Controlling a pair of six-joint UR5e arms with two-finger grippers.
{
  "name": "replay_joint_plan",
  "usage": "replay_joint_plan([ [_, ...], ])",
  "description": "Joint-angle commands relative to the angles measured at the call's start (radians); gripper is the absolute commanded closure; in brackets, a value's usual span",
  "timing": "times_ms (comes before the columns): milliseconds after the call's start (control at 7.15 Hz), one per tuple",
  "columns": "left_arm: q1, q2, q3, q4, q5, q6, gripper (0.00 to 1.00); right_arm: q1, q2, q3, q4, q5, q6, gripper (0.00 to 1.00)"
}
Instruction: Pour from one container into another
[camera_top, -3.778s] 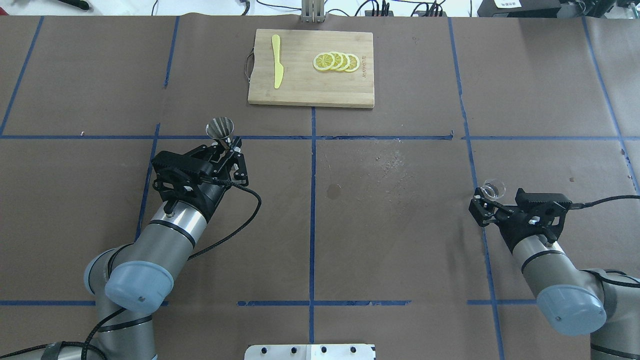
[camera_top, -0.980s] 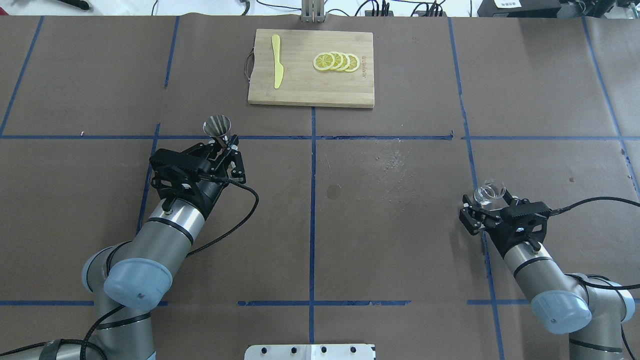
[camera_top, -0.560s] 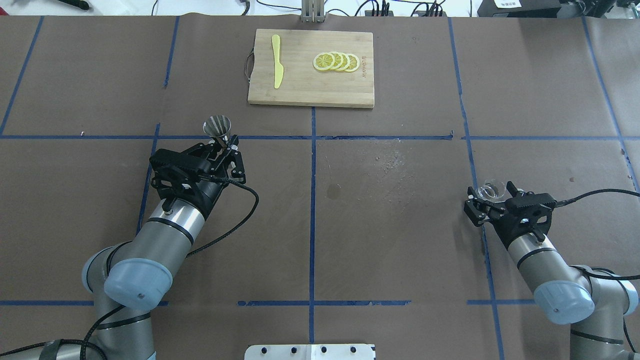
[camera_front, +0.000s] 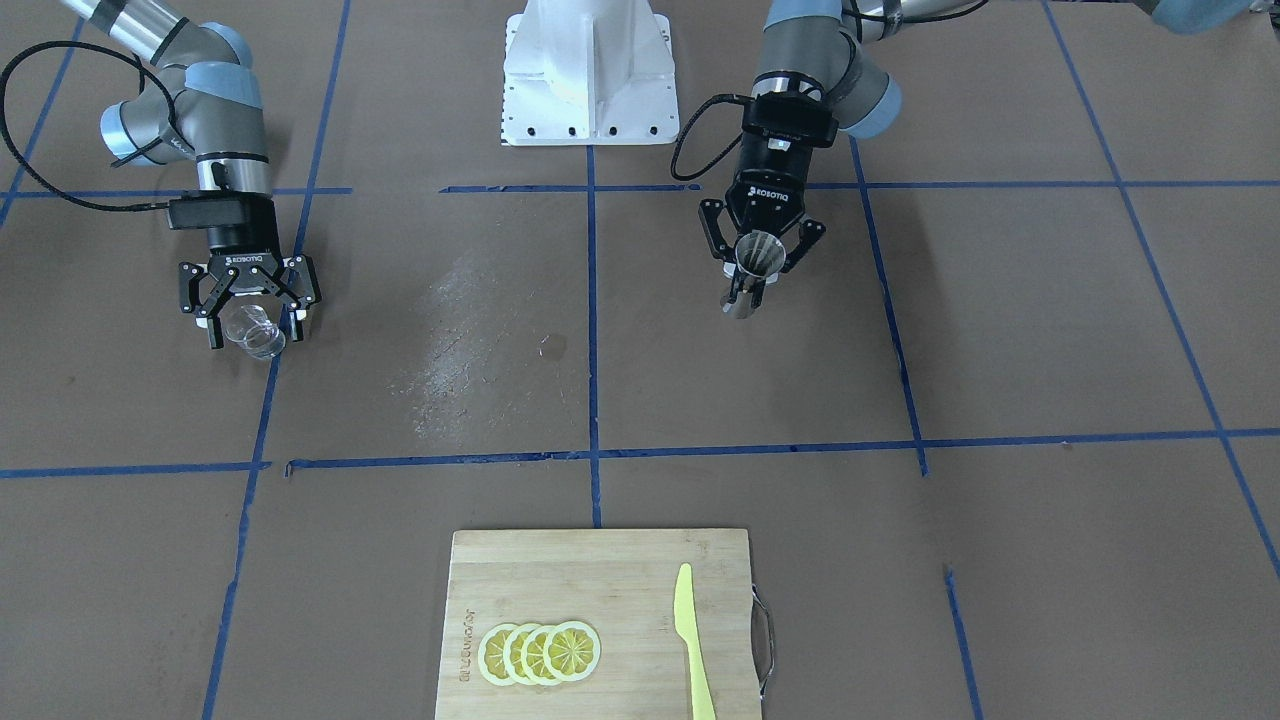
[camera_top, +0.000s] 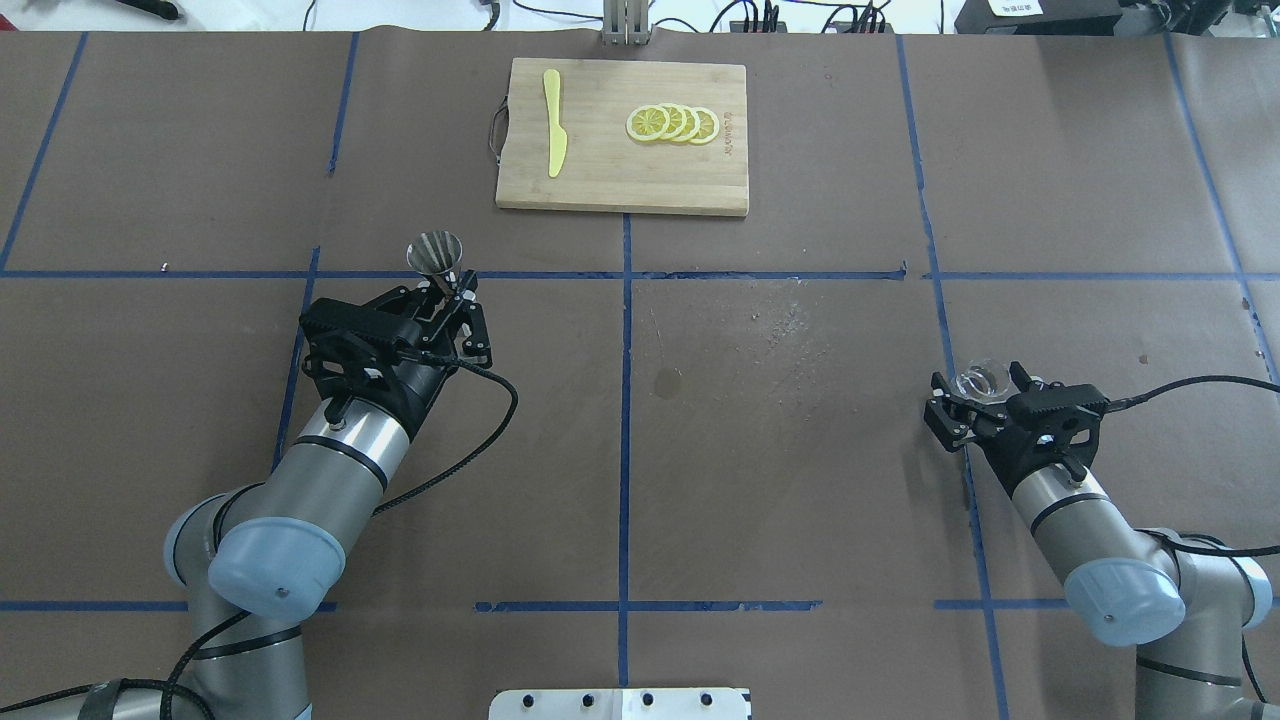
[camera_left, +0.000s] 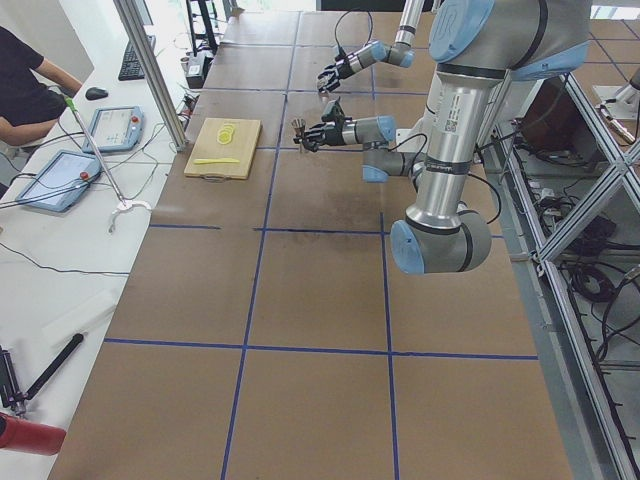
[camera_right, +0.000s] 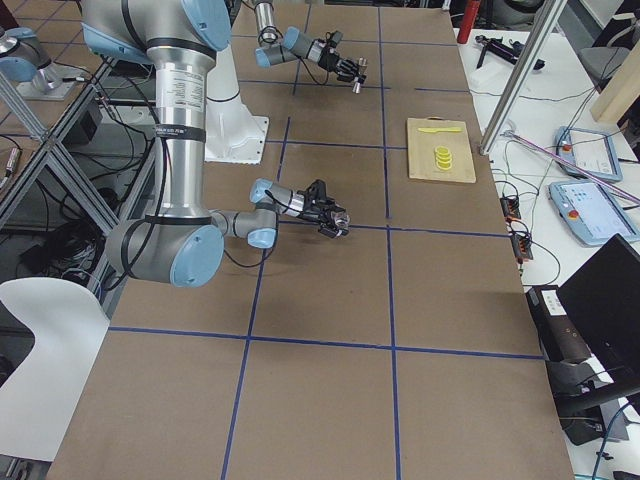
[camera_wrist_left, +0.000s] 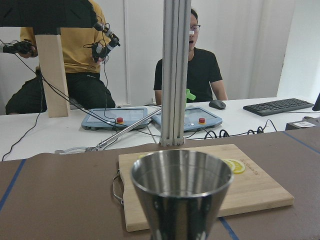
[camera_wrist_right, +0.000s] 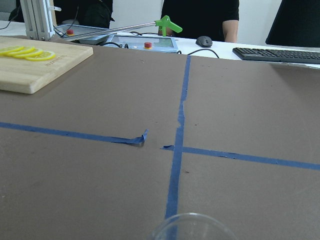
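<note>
One of two vessels is being held, the two well apart. A metal cup (camera_top: 436, 254) is being gripped at its narrow waist by the left pincer (camera_top: 450, 288), which is closed to a small gap. This is left of the middle of the bench (camera_top: 780, 480), short of the cutting board (camera_top: 620, 170) at the far edge. A small glass (camera_front: 250, 336) is being surrounded but not yet gripped by the right pincer (camera_front: 256, 325), fully spread, toward the right edge. The glass is being judged light, slick and breakable, the steel stiff and smooth. A firm mid-height hold is being advised.

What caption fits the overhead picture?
Left pincer holds a steel cup, right pincer is open around a clear glass, lemon slices wait on the board.
</note>
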Motion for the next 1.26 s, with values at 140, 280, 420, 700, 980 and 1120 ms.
replay_joint_plan([
  [140, 0.0, -0.001, 0.0, -0.001, -0.001, 0.0, 1.0, 0.001, 0.005, 0.002, 0.002, 0.006, 0.002, 0.13],
  [280, 0.0, 0.004, 0.0, 0.001, 0.001, 0.0, 1.0, 0.002, 0.005, 0.005, 0.0, 0.009, 0.0, 0.19],
  [420, -0.001, 0.006, 0.0, 0.001, 0.001, 0.029, 1.0, 0.004, 0.004, 0.005, 0.0, 0.012, 0.0, 0.23],
  [700, -0.002, 0.002, -0.002, -0.001, 0.001, 0.049, 1.0, 0.004, 0.004, 0.005, 0.002, 0.014, 0.0, 0.23],
  [980, 0.0, -0.001, -0.002, -0.001, 0.001, 0.049, 1.0, 0.005, 0.004, 0.005, 0.002, 0.014, 0.0, 0.22],
  [1120, 0.0, -0.001, -0.002, -0.001, 0.001, 0.049, 1.0, 0.005, 0.002, 0.005, 0.0, 0.014, 0.0, 0.22],
])
